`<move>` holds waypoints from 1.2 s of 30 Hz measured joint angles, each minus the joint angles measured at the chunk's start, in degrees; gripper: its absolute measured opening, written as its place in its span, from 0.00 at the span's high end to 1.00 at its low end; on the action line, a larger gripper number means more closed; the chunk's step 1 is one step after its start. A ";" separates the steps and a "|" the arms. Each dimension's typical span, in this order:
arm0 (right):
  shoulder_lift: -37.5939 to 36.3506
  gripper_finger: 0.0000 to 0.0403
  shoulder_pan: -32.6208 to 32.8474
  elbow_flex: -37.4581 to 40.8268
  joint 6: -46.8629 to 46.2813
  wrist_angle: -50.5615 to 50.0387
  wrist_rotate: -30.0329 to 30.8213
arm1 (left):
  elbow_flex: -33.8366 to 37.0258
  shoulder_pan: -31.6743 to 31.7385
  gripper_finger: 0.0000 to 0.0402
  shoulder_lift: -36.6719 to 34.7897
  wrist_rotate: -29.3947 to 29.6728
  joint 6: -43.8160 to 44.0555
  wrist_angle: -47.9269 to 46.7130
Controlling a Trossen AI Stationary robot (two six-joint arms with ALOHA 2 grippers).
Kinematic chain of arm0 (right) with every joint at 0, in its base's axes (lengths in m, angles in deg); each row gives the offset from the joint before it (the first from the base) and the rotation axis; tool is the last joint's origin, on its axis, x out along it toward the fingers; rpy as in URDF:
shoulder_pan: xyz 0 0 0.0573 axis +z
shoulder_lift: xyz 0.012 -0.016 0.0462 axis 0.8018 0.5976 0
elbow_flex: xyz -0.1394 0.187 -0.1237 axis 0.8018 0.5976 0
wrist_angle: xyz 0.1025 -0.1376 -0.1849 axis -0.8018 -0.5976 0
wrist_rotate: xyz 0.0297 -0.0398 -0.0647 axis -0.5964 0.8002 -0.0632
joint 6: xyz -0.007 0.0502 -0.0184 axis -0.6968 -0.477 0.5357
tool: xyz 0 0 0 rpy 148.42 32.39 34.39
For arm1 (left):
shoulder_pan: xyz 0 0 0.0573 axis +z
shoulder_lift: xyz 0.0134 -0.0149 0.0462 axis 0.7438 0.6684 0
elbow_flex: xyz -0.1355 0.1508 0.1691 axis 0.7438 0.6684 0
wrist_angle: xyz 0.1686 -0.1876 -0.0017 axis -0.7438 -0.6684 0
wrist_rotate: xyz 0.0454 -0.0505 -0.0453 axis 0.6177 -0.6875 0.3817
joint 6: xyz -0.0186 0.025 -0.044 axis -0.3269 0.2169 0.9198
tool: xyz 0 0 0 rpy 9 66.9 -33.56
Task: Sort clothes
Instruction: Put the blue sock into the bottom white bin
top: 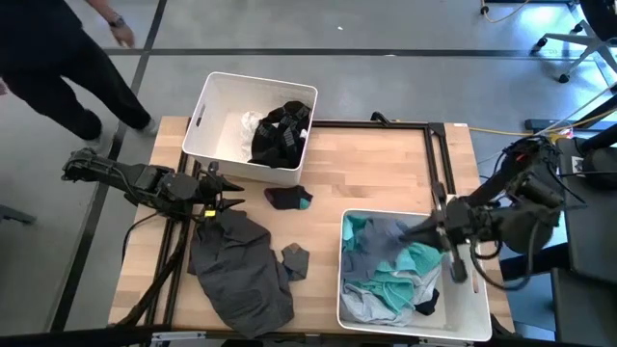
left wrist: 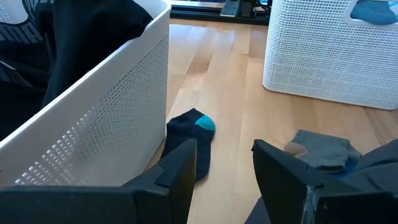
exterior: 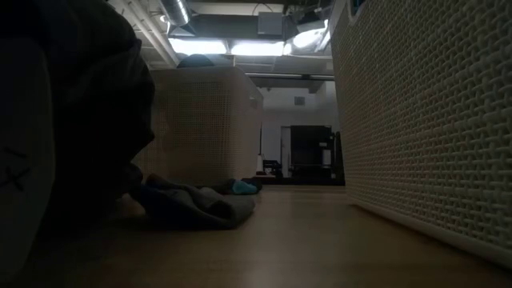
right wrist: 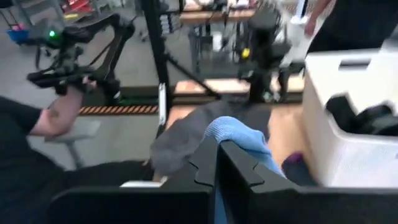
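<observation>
A dark grey garment (top: 236, 270) lies spread on the table's near left, with a small grey sock (top: 294, 258) beside it. A dark sock with a teal toe (top: 287, 199) (left wrist: 189, 140) lies in front of the far white bin (top: 207, 106), which holds black and white clothes. The near right bin (top: 472, 308) holds teal and grey clothes. My left gripper (top: 231, 196) (left wrist: 224, 162) hovers open over the table's left, pointing at the dark sock. My right gripper (top: 416, 232) (right wrist: 217, 152) is above the right bin, shut on a blue cloth (right wrist: 242, 138). My right gripper pinches an edge of the blue cloth (right wrist: 233, 134) between its two shut fingers, at their free ends. The fingers slant slightly down, pointing toward the table's left. The cloth hangs below them, over the clothes in the right bin (top: 390, 239).
A black frame rail (top: 439, 164) runs along the table's far and right sides. A person stands beyond the table's far left corner (top: 58, 67); another person's arm (right wrist: 56, 115) shows past the table. Bare wood lies between the two bins (top: 376, 164).
</observation>
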 joint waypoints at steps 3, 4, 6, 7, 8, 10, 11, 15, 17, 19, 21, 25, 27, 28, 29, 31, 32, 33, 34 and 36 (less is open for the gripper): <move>0.88 0.97 1.82 0.06 -6.64 -6.32 2.05 | 0.00 0.01 0.63 0.00 0.02 0.19 0.00; 1.37 0.97 2.12 0.10 -9.11 -9.12 3.38 | 0.00 0.00 0.63 0.00 0.02 0.21 0.02; 2.81 0.97 2.05 0.13 -15.09 -15.48 5.85 | 0.00 -0.01 0.63 0.00 0.02 0.21 0.04; 3.67 0.97 1.95 0.15 -18.21 -18.69 6.60 | 0.00 0.01 0.63 0.00 0.02 0.21 0.10; 4.62 0.97 1.94 0.15 -21.09 -22.03 7.34 | 0.00 0.00 0.63 0.00 0.02 0.21 0.18; 6.86 0.97 1.54 0.19 -26.23 -27.52 8.64 | 0.00 0.01 0.63 0.00 0.04 0.21 0.20; 8.14 0.97 1.01 0.59 -28.21 -29.14 9.35 | 0.00 0.01 0.63 0.00 0.04 0.21 0.21; 11.92 0.97 -0.38 4.91 -31.88 -29.27 9.97 | 0.00 0.01 0.63 0.00 0.04 0.21 0.21; 13.78 0.97 -2.02 7.68 -31.65 -27.42 9.85 | 0.00 0.00 0.63 0.00 0.03 0.21 0.22; 15.72 0.97 -3.46 10.44 -30.30 -26.26 8.40 | 0.00 0.01 0.63 0.00 0.04 0.21 0.22; 17.48 0.97 -5.74 12.78 -30.06 -25.59 5.26 | 0.00 -0.01 0.63 0.00 0.03 0.21 0.24; 19.88 0.93 -10.44 16.15 -30.05 -24.48 -3.14 | 0.00 0.01 0.63 0.00 0.04 -0.01 0.55; 20.76 0.88 -12.70 17.02 -30.01 -23.84 -7.86 | 0.00 0.01 0.63 0.00 0.02 -0.01 0.65; 21.07 0.85 -13.83 17.14 -29.81 -24.24 -10.46 | 0.00 0.00 0.63 0.00 0.02 -0.01 0.66; 21.23 0.82 -14.85 17.14 -29.14 -24.53 -12.85 | 0.00 0.00 0.63 0.00 0.03 -0.01 0.67; 21.31 0.75 -16.58 17.09 -28.30 -24.44 -17.22 | 0.00 -0.01 0.63 0.00 0.03 -0.02 0.66; 21.32 0.71 -17.45 17.00 -28.03 -24.59 -19.26 | 0.00 0.01 0.63 0.00 0.02 -0.01 0.67; 21.32 0.68 -18.30 16.58 -27.69 -24.95 -21.47 | 0.00 0.00 0.63 0.00 0.02 -0.03 0.66; 21.27 0.65 -19.04 15.97 -27.37 -25.24 -23.63 | 0.00 0.01 0.63 0.00 0.02 -0.03 0.68; 21.17 0.59 -20.44 14.20 -27.21 -26.44 -28.06 | 0.00 0.01 0.63 0.00 0.02 -0.03 0.67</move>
